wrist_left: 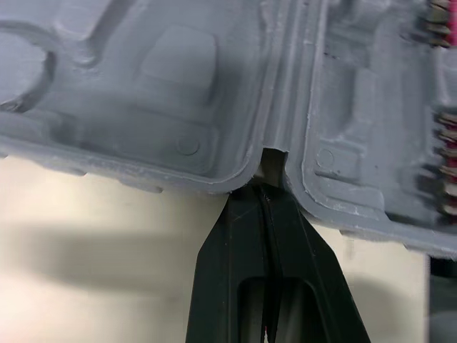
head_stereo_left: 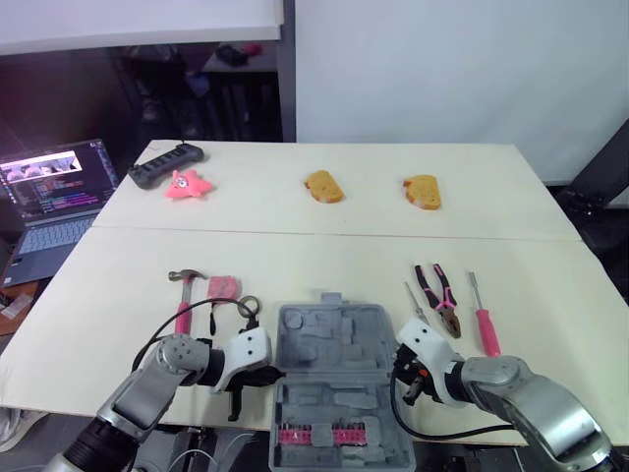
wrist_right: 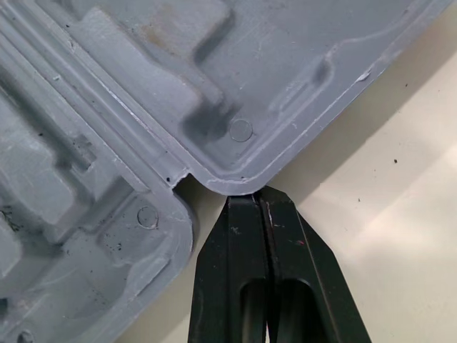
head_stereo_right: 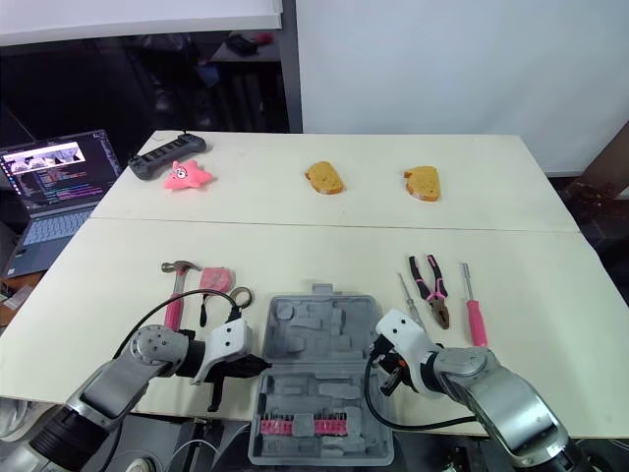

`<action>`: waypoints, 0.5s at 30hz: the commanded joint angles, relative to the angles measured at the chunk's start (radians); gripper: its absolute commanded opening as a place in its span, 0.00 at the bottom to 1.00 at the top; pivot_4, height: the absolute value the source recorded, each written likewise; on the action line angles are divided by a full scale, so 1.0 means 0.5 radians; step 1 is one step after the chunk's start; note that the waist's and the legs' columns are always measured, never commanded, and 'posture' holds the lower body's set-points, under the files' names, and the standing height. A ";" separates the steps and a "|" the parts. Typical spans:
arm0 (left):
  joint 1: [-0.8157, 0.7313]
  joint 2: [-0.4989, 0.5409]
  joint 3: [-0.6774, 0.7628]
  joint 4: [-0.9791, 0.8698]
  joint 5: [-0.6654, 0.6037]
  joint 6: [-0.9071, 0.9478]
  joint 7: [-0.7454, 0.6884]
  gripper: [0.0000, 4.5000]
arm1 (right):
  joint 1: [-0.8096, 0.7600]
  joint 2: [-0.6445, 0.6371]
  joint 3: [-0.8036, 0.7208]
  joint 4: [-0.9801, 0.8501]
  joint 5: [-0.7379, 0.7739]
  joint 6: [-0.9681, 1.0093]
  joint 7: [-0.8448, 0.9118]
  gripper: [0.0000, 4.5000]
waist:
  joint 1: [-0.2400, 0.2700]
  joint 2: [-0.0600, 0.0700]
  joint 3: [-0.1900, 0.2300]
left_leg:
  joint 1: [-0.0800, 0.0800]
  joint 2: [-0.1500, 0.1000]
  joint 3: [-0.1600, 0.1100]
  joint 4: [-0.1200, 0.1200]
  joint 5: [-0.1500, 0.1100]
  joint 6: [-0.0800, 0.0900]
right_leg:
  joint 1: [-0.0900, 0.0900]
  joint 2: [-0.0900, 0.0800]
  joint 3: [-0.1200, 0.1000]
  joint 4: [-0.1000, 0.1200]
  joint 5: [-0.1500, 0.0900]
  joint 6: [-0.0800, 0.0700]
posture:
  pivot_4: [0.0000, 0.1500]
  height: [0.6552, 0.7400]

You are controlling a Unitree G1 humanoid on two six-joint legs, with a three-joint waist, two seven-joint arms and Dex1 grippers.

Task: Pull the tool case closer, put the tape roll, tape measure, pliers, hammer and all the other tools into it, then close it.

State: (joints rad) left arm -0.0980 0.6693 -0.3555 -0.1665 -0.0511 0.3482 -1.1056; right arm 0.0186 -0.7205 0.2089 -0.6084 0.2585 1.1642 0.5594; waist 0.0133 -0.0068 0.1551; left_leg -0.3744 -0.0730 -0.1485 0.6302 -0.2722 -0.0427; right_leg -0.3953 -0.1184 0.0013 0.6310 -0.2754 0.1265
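The grey tool case (head_stereo_left: 329, 364) lies open at the table's front edge, its near half with red bits (head_stereo_left: 319, 435) hanging past the edge. My left gripper (head_stereo_left: 270, 376) is shut, tips against the hinge notch on the case's left side (wrist_left: 265, 187). My right gripper (head_stereo_left: 398, 369) is shut, tips touching the case's right edge by the hinge (wrist_right: 260, 194). Left of the case lie the hammer (head_stereo_left: 184, 295), pink tape measure (head_stereo_left: 223, 287) and tape roll (head_stereo_left: 247, 308). On the right are the pliers (head_stereo_left: 439, 295), a thin screwdriver (head_stereo_left: 416, 303) and a pink-handled screwdriver (head_stereo_left: 484, 320).
At the far side of the table sit a black power strip (head_stereo_left: 165, 165), a pink toy (head_stereo_left: 187, 185) and two bread pieces (head_stereo_left: 323, 186) (head_stereo_left: 423, 191). A laptop (head_stereo_left: 54, 206) stands off the table to the left.
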 commanded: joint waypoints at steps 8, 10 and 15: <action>-0.098 0.001 -0.014 -0.141 -0.046 0.147 0.003 0.00 | -0.005 -0.010 0.002 -0.023 0.021 0.026 -0.037 0.01 | -0.001 -0.010 0.013 | 0.000 0.001 0.001 0.001 0.000 0.000 | -0.001 0.000 -0.001 0.000 0.001 -0.002 | 1.00 1.00; -0.090 0.009 -0.009 -0.120 -0.048 0.129 -0.003 0.00 | 0.013 -0.021 -0.005 -0.042 0.025 0.033 -0.038 0.01 | -0.001 -0.010 0.013 | 0.000 0.001 0.001 0.001 0.000 0.000 | -0.001 0.000 -0.001 0.000 0.001 -0.002 | 1.00 1.00; -0.092 0.011 -0.013 -0.073 -0.037 0.095 -0.001 0.00 | 0.014 -0.025 -0.009 -0.044 0.041 0.045 -0.048 0.01 | 0.000 -0.010 0.014 | -0.001 0.001 0.001 0.001 0.000 0.000 | -0.001 0.000 -0.001 0.000 0.001 -0.002 | 1.00 1.00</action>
State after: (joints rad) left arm -0.1332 0.6733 -0.3686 -0.1950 -0.0559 0.4162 -1.1049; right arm 0.0150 -0.7250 0.2099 -0.6160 0.2725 1.1715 0.5412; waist 0.0133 -0.0115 0.1620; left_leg -0.3749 -0.0726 -0.1480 0.6305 -0.2722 -0.0427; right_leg -0.3960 -0.1185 0.0010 0.6308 -0.2748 0.1257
